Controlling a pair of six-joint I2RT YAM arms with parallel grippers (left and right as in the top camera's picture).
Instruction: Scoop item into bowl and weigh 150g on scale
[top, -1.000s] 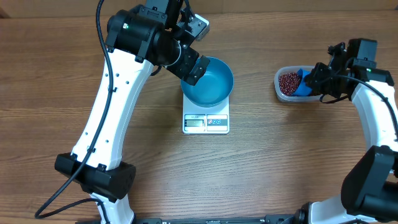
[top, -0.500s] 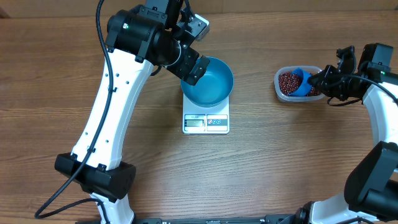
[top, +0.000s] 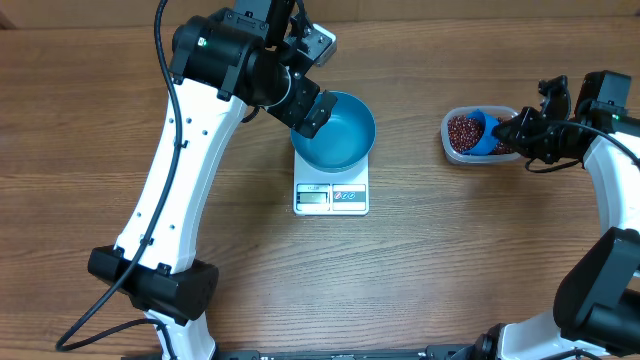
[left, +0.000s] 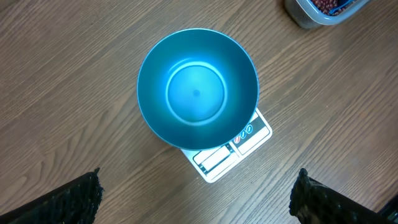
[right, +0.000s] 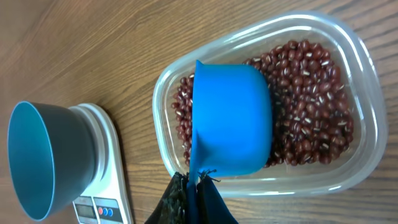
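Note:
The light blue bowl stands empty on the white scale; both also show in the left wrist view, the bowl on the scale. My left gripper hovers open at the bowl's left rim, its fingertips wide apart with nothing between them. The dark red beans fill a clear tub at the right. My right gripper is shut on the handle of the blue scoop. The scoop's cup rests in the beans with its back toward the camera.
The clear tub sits to the right of the scale, with bare wooden table between them. The left arm stretches from the front left up to the bowl. The right arm runs along the right edge.
My right gripper has turned a little and the scoop has turned within the tub, mostly during the first half second. The left arm, bowl and scale have not moved.

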